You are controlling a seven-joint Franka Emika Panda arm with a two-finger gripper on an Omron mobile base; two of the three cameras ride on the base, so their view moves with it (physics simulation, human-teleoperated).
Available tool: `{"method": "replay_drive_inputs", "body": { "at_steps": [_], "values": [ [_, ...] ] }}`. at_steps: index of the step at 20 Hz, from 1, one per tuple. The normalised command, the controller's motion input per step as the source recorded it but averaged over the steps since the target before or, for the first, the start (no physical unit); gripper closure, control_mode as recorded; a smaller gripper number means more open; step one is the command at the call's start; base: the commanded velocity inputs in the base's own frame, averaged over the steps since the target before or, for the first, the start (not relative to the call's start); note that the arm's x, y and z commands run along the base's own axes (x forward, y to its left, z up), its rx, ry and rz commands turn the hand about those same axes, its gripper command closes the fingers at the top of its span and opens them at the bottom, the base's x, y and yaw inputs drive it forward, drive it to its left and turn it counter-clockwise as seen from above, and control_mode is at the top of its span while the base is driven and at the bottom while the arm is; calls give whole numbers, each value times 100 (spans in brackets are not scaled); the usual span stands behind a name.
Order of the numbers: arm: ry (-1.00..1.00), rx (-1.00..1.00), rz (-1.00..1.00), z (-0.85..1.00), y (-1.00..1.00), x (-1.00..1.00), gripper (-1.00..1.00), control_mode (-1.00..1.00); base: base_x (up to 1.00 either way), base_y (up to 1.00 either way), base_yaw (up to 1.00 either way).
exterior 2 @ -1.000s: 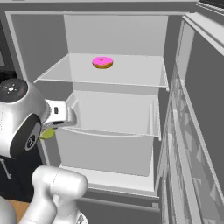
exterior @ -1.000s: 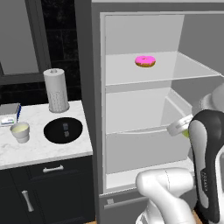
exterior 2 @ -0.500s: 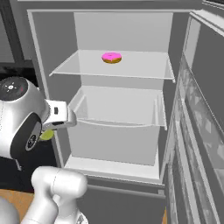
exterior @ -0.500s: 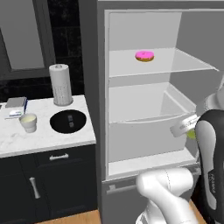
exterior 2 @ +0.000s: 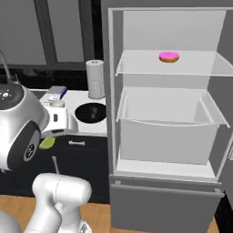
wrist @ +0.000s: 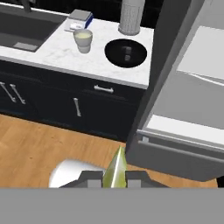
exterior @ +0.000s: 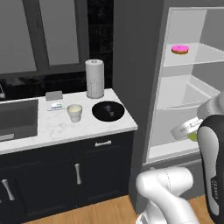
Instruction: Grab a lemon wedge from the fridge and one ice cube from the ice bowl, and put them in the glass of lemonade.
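My gripper (wrist: pixel 114 177) is shut on the lemon wedge (wrist: pixel 116 169), a thin yellow-green sliver standing between the two fingertips. Seen from the left base, the wedge (exterior: pixel 193 137) hangs in front of the open fridge (exterior: pixel 183 89), level with its lower drawer. From the right base, the wedge (exterior 2: pixel 47 143) sits below the hand, in front of the dark cabinets. The glass of lemonade (wrist: pixel 83 39) stands on the marble counter, left of the black ice bowl (wrist: pixel 126 51). Pale cubes lie in that bowl. Both are far ahead of the hand.
A tall white perforated cylinder (exterior: pixel 94 78) stands behind the bowl, and a small box (wrist: pixel 78 19) lies behind the glass. A sink (exterior: pixel 17 119) is set in the counter's left end. A pink doughnut (exterior 2: pixel 169 57) lies on the fridge's upper shelf. Wooden floor lies below.
The whole picture has shifted: the base has backed away and to the left of the fridge, bringing the counter and sink into view. The gripper stays shut on the wedge.
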Motion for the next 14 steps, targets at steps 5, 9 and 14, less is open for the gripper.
{"method": "replay_drive_inputs", "body": {
  "at_steps": [5,9,14],
  "values": [
    [0,0,0,0,0,0,100,100,52,100,-1],
    [0,0,0,0,0,0,100,100,94,59,0],
    [0,0,0,0,0,0,100,100,73,6,1]
  ]
}}
